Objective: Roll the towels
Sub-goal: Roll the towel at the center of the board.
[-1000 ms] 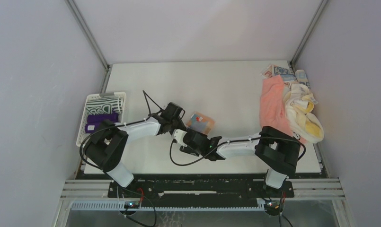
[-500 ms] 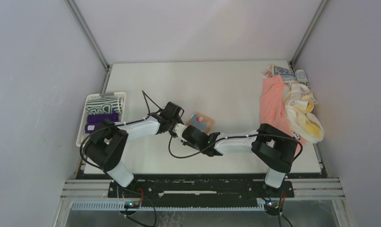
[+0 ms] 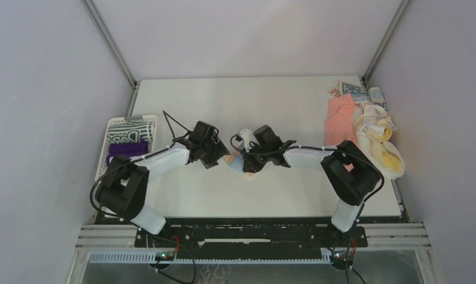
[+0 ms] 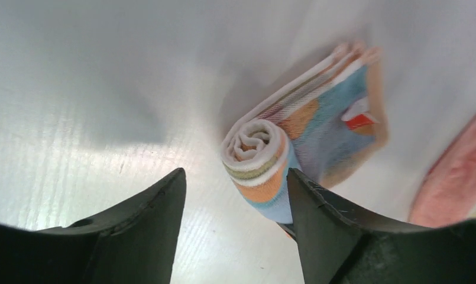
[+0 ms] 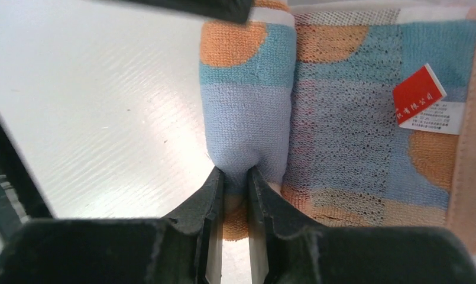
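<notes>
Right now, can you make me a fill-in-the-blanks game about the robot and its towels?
1. The right gripper pinches the ____ end of the towel.
2. The jaws of the left gripper stand ____.
3. The tag on the towel is ____ and white.
4. In the basket, next to the striped towel, lies a ____ one.

Missing words: rolled; open; red; purple.

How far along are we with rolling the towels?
Done: striped towel and purple towel rolled in the basket. In hand: the light-blue towel is part rolled, right pincer shut on its roll, left pincer open at the other end. Left: its flat tail, plus salmon-pink towel, cream-yellow towel and blue-printed towel piled.
</notes>
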Motion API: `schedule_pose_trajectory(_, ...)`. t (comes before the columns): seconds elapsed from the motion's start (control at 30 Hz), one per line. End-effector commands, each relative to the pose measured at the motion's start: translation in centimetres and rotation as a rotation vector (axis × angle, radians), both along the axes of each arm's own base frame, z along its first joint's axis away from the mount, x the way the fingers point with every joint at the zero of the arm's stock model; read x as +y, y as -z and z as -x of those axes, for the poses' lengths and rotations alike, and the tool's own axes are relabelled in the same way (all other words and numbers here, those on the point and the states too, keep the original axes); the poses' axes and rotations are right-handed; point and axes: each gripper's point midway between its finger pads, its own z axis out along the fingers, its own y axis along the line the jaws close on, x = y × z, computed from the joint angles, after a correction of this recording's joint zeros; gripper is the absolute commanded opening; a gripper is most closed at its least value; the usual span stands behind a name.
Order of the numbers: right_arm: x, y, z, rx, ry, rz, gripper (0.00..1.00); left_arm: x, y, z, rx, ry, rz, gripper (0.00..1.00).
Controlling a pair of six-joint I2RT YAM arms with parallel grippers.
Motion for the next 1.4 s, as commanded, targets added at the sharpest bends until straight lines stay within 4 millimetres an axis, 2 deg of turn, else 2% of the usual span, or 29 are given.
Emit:
schedule_pose_trajectory(0.0,-1.6,1.2,4.4,0.458,-0.003,-0.14,0.12,0.4,-5.8,-2.3,-0.168,-0.058,0.075,0.71)
schedule_pose_trajectory(0.1,-1.8,0.9,3.6,0.612,0.056,-0.28,0.12,0.0,-6.4,-2.1,-0.183,-0.049,0.11,0.73)
schedule_pose_trajectory(0.2,-2.0,0.7,2.6,0.725,0.122,-0.394,0.12,-0.8,-5.6,-1.3,-0.158,-0.033,0.137,0.75)
schedule_pose_trajectory(0.37,-3.0,1.9,1.6,0.89,0.247,-0.493,0.12,-2.8,-4.0,0.2,-0.113,-0.002,0.187,0.76)
schedule_pose_trajectory(0.47,-4.2,3.5,1.4,0.956,0.339,-0.5,0.13,-3.5,-3.2,0.6,-0.097,0.006,0.21,0.76)
schedule_pose_trajectory(0.63,-5.4,5.1,1.5,0.999,0.424,-0.49,0.13,-5.2,-3.2,0.4,-0.097,0.035,0.227,0.76)
schedule_pose_trajectory(0.9,-5.6,5.7,1.5,0.993,0.451,-0.47,0.14,-6.6,-0.8,0.4,-0.05,0.046,0.208,0.69)
schedule_pose_trajectory(1.1,-5.4,5.4,1.1,0.945,0.455,-0.457,0.16,-7.5,1.4,0.7,-0.004,0.071,0.18,0.57)
schedule_pose_trajectory(1.23,-4.8,3.6,0.9,0.832,0.406,-0.433,0.28,-7.7,2.7,1.1,0.022,0.085,0.159,0.51)
schedule_pose_trajectory(1.37,-4.9,1.0,0.4,0.612,0.374,-0.336,0.34,-6.9,3.7,1.6,0.043,0.091,0.111,0.48)
